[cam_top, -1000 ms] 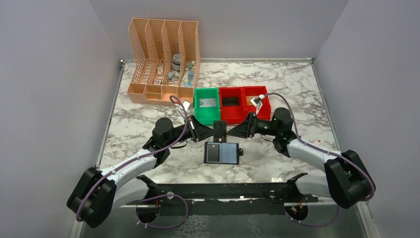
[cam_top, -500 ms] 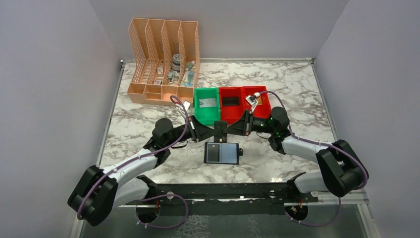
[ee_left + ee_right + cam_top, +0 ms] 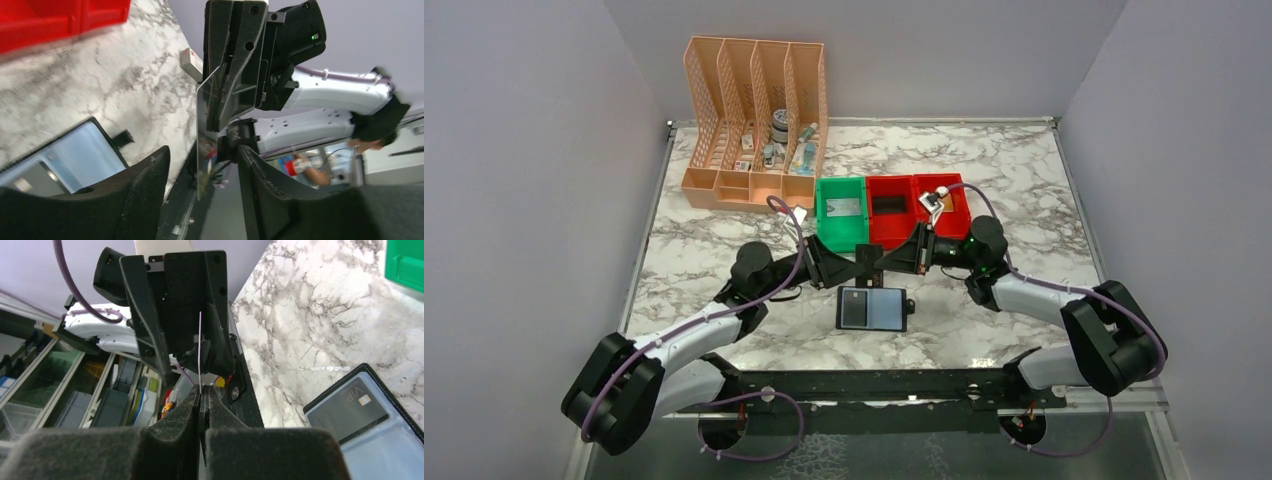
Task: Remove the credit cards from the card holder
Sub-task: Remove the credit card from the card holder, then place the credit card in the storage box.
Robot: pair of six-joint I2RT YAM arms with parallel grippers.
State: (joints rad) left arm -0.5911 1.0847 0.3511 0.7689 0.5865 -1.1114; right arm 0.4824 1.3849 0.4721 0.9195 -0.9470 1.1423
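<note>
Your right gripper (image 3: 201,395) has its fingers pressed together on the edge of a thin credit card (image 3: 199,350), holding it flat in the air. Your left gripper (image 3: 202,150) faces it with fingers spread to either side of that card, clear of it. Seen from overhead, the held card hangs just at 12 o'clock of the card holder (image 3: 871,308), which lies open and flat on the marble table (image 3: 724,230) with a dark card (image 3: 855,307) in its 9 o'clock half.
</note>
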